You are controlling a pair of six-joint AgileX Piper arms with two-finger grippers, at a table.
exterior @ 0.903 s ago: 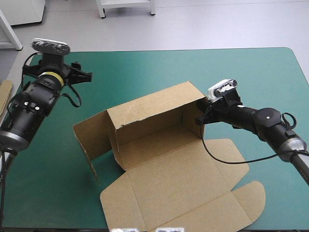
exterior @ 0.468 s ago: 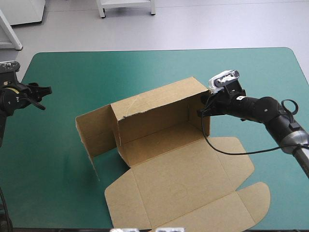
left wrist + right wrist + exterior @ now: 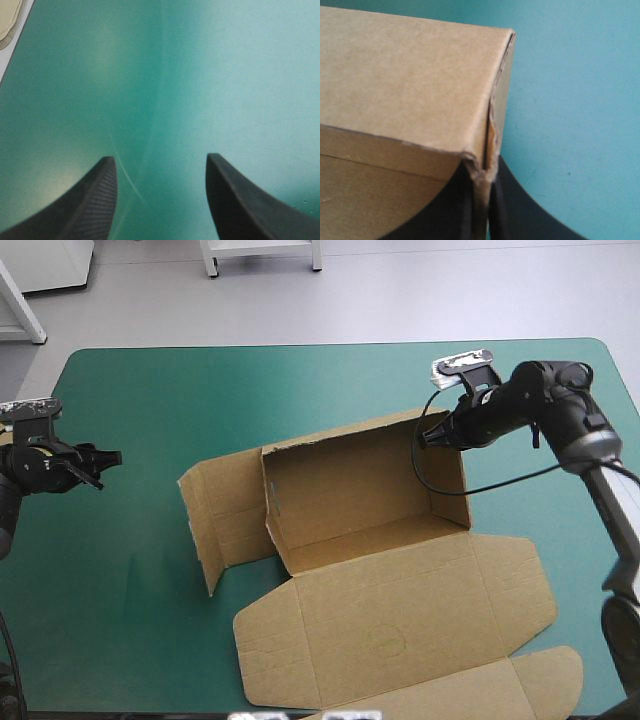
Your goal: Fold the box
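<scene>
The brown box [image 3: 350, 490] stands in the middle of the teal-green table, its back and right walls raised. Its lid panel [image 3: 400, 630] lies flat toward the front edge, and a side flap [image 3: 215, 525] stands out loosely on the left. My right gripper [image 3: 432, 435] is at the box's far right corner. In the right wrist view, that gripper [image 3: 481, 210] is shut on the corner edge of the box [image 3: 410, 80], with the board between its black fingers. My left gripper [image 3: 105, 460] hangs near the table's left edge, well clear of the box. In the left wrist view it [image 3: 160, 200] is open over bare cover.
A pale edge of more board [image 3: 10, 25] shows past the table's left edge in the left wrist view. The lid's tuck flap [image 3: 545, 675] reaches the front edge of the table. Bare cover lies between the left gripper and the box.
The right gripper has pulled the box's corner right and toward the far edge, turning the whole box. The left arm has drawn back and now sits low at the table's left edge.
</scene>
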